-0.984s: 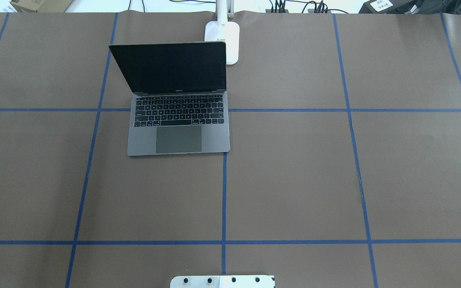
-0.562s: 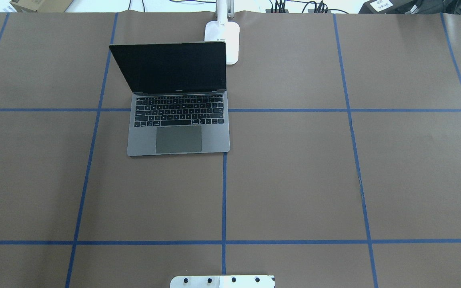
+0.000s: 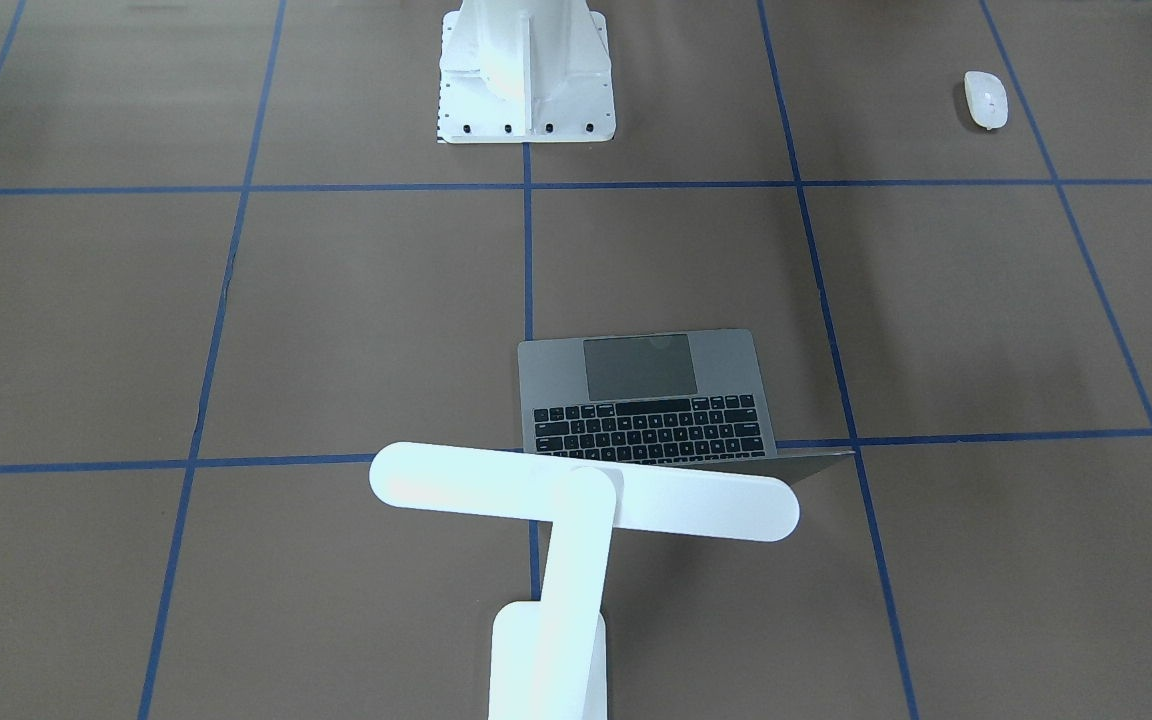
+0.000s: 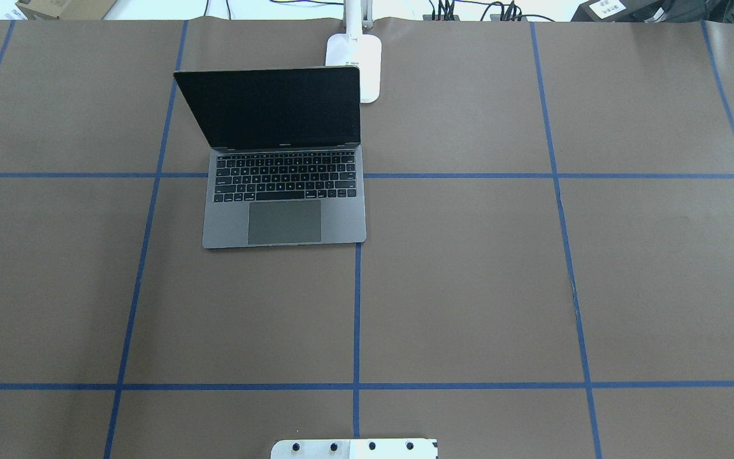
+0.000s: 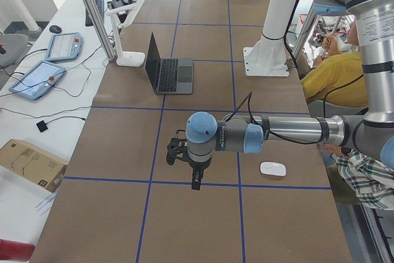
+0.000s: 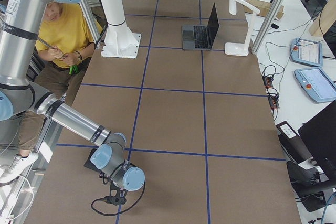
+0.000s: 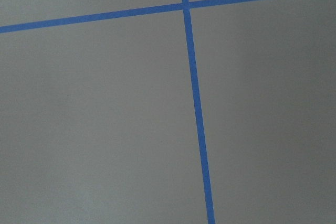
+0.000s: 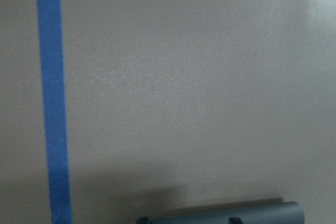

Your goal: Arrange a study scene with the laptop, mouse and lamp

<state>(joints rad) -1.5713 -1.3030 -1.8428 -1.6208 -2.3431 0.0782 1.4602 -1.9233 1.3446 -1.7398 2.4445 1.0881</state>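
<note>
Surrounding the laptop (image 4: 284, 191): lamp (image 3: 576, 500) just behind, pedestal (image 3: 526, 70), faraway mouse (image 3: 986, 100)

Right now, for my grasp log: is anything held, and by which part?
Nothing appears held: laptop, lamp and mouse lie apart from left gripper and right gripper.

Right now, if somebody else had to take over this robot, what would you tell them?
Left gripper: hangs over bare table, apart from the mouse. I cannot tell whether it is open or shut.
Right gripper: low over the table's other end, right at a dark case. It is half open and closing.
Laptop: open, screen dark.
Lamp: stands just behind the laptop.
Mouse: lies alone on the robot's left side, far from the laptop.
Done, it seems: laptop and lamp.
Left: probably bring the mouse beside the laptop.
</note>
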